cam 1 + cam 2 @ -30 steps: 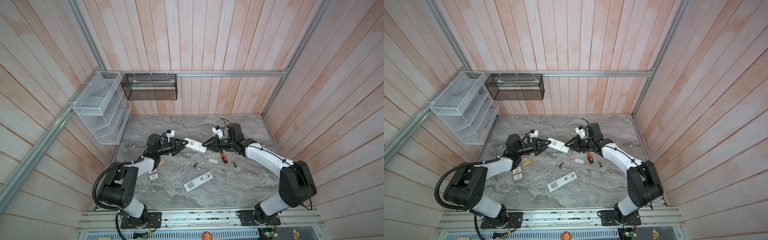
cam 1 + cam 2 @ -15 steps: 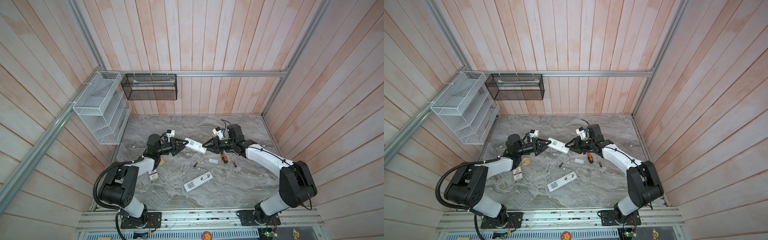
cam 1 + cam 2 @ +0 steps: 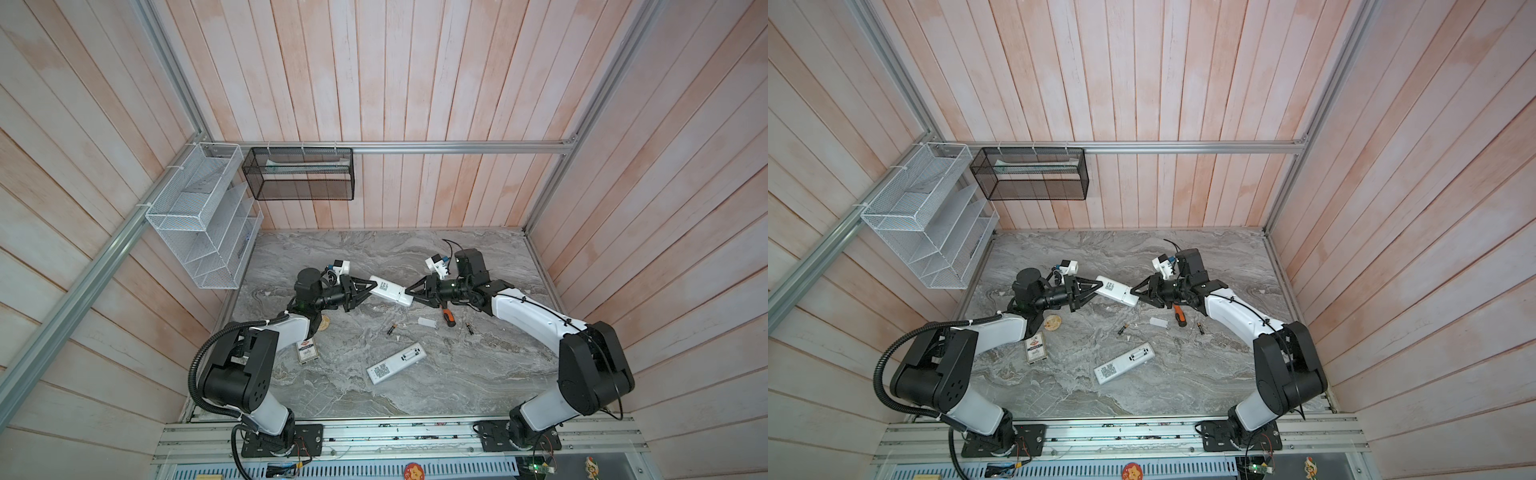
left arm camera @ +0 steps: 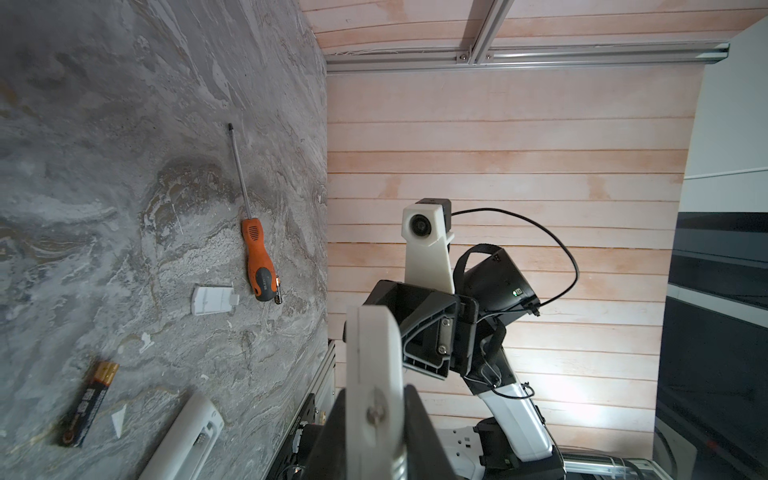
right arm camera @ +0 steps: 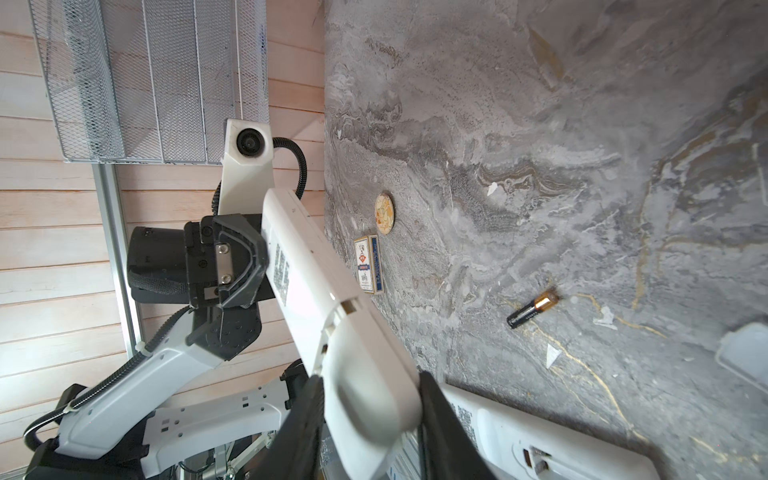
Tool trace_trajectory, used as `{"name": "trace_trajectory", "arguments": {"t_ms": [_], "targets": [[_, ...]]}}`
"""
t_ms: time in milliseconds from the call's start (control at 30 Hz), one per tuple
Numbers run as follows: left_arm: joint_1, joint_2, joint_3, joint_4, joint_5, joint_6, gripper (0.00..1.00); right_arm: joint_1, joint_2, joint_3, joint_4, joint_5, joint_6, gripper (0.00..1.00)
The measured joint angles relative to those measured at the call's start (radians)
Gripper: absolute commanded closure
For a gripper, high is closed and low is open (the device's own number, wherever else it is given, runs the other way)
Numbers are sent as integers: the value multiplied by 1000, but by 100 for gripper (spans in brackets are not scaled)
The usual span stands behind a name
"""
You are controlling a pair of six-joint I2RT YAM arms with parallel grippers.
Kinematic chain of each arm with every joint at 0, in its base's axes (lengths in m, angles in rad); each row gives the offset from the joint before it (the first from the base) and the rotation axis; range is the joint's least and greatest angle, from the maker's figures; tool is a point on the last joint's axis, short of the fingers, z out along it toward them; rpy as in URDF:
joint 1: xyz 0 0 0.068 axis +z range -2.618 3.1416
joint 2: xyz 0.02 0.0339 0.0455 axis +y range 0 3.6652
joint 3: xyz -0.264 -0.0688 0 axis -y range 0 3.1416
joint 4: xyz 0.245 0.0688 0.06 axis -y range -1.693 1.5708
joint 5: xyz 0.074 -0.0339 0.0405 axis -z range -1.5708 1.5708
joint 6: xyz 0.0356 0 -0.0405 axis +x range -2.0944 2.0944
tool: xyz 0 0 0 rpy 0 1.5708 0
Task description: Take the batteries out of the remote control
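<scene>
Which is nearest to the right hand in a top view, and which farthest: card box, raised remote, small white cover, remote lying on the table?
From the right hand:
1. Raised remote: its end lies within the hand.
2. Small white cover: on the table, just in front.
3. Remote lying on the table: centre, farther forward.
4. Card box: left side, beside the left arm.
</scene>
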Motion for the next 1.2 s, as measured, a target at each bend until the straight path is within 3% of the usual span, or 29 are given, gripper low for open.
{"name": "trace_trajectory", "arguments": {"t_ms": [200,833,1200], "targets": [[0,0,40,-66,-3,52,79,-14,0,0,-3,-9,-10,64],[-9,37,40,-61,-16,51,79,-21,0,-1,13,-44,-8,70],[-18,40,40,-40,-24,40,79,-25,0,-18,66,-64,21,88]]}}
